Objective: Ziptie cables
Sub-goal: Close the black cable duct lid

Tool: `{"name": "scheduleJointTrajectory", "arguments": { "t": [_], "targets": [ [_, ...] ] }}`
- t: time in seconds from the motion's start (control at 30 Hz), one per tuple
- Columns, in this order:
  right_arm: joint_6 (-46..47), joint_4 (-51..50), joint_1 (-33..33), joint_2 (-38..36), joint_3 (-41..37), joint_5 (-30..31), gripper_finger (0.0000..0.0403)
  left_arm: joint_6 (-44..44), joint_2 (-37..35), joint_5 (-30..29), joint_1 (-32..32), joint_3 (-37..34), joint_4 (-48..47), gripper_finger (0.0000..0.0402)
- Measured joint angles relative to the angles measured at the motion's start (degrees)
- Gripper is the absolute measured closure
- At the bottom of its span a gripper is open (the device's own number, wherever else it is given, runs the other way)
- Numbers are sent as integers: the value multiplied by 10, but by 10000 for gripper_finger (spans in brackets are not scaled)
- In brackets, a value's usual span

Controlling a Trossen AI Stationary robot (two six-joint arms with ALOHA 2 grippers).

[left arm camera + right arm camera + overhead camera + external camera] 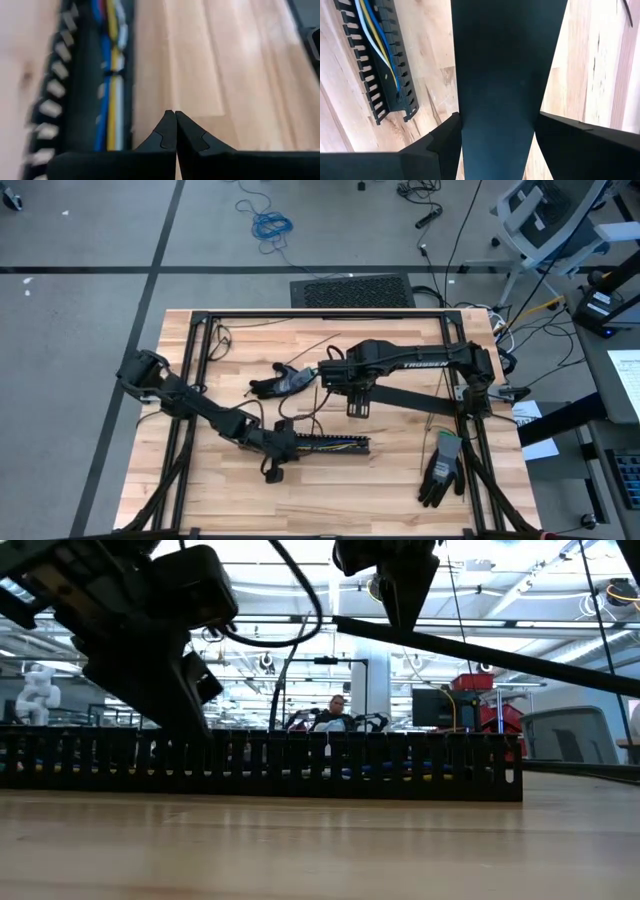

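Even, bright overhead light; ceiling strip lights (300,595) glare in the low view, leaving the arms as dark silhouettes. Worktop (400,480) evenly lit, soft shadows only. Left wrist view is blurred on the slotted duct (75,80); right wrist view is sharper.

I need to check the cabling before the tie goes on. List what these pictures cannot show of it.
- High view: the left gripper covers one end of the slotted duct; the cables are too small to count.
- Low view: the duct's wall partly hides them.
- Left wrist view: blurred; whether the dark band across the cables is a zip tie can't be made out.
- Right wrist view: the black bar between the right gripper fingers blocks the middle; the duct runs off the edge.
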Motion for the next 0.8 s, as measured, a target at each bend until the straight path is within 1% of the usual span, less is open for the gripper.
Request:
{"name": "scheduleJointTrajectory", "arguments": {
  "t": [0.1, 0.27, 0.37, 0.5, 0.6, 0.63, 0.7, 0.73, 0.8],
  "targets": [
    [0, 0, 0, -1, 0, 0, 206, 27, 15, 19, 11, 14, 2, 401],
    [5, -2, 0, -1, 0, 0, 206, 65, 45, 14, 30, 41, 2, 401],
    [5, -2, 0, -1, 0, 0, 206, 88, 57, 20, 34, 54, 2, 401],
    [7, -4, 0, -1, 0, 0, 206, 91, 65, 19, 37, 59, 1, 401],
    [7, -5, 0, -1, 0, 0, 206, 90, 65, -5, 39, 59, 2, 401],
    [6, -5, 0, -1, 0, 0, 206, 86, 65, -21, 39, 59, 2, 401],
    [6, -6, 0, -1, 0, 2, 206, 50, 65, -63, 40, 59, 1, 401],
    [6, -7, 0, -1, 0, 8, 206, 29, 65, -71, 42, 61, -1, 401],
    [5, -12, 0, -1, 0, 13, 206, 12, 65, -71, 47, 65, -2, 401]
  ]
}}
